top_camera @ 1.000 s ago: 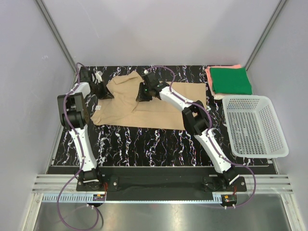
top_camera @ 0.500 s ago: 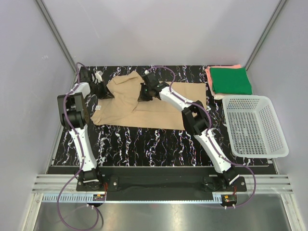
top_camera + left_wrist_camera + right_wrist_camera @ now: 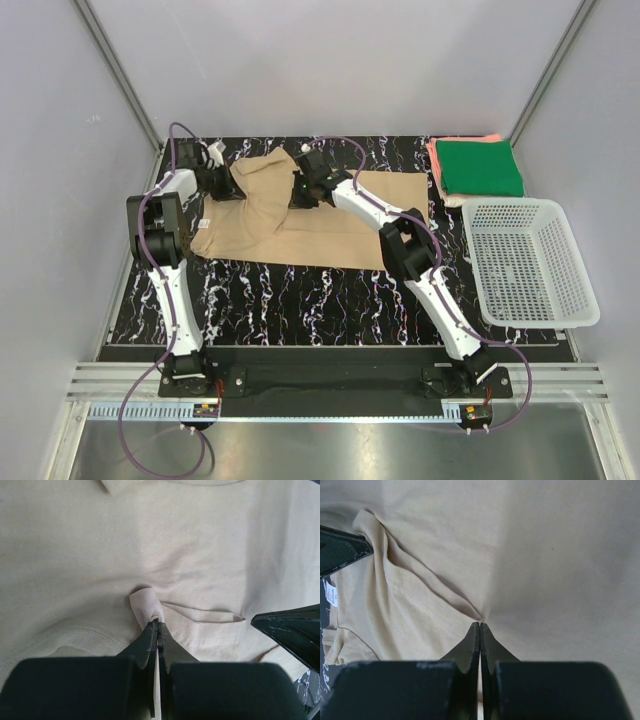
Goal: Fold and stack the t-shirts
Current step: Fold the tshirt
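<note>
A tan t-shirt [image 3: 330, 225] lies spread across the back of the black marbled table. My left gripper [image 3: 157, 624] is shut on a pinched bit of its cloth near a hem; from above it [image 3: 224, 183] sits at the shirt's left end. My right gripper [image 3: 480, 625] is shut on a fold of the same tan t-shirt [image 3: 545, 555], near the shirt's top middle [image 3: 300, 194]. A folded dark green t-shirt [image 3: 482, 167] rests on a coral-pink t-shirt [image 3: 434, 158] at the back right corner.
A white mesh basket [image 3: 530, 262] stands at the right edge, in front of the folded stack. Grey walls close in the table on the left, back and right. The other gripper's black tip shows in each wrist view [image 3: 292, 627] [image 3: 340, 547].
My right gripper has closed on the tan cloth. My left gripper has moved right towards it, pulling the shirt's left end inward and bunching it up.
</note>
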